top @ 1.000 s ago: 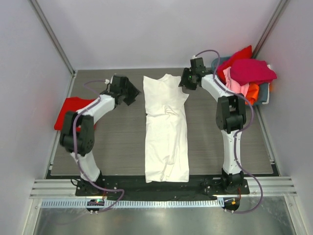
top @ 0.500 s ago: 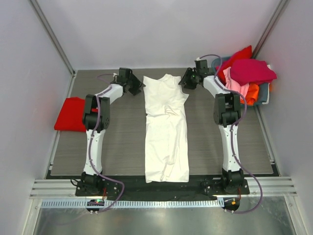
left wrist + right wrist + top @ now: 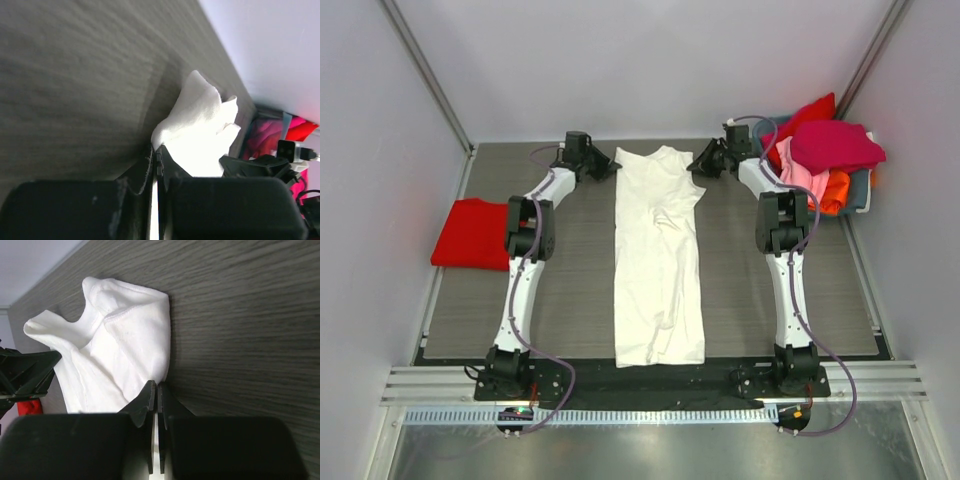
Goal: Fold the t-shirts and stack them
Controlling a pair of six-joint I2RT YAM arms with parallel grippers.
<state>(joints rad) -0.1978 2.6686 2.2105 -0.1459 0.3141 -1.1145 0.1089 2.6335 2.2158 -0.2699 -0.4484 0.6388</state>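
Note:
A long white t-shirt, folded into a narrow strip, lies down the middle of the table. My left gripper is at its far left corner, shut on the cloth edge. In the left wrist view the white t-shirt bunches up right at the closed left gripper. My right gripper is at the far right corner, shut on the cloth. The right wrist view shows the white t-shirt running between the pressed tips of the right gripper. A folded red t-shirt lies at the left.
A grey-blue basket stands at the far right corner, heaped with a magenta t-shirt, a red one, a pink one and an orange one. Side walls close in the table on both sides.
Both arms have stretched toward the far end of the white t-shirt. Both grippers have gone from open to shut on its top corners, and the shoulder area has drawn narrower.

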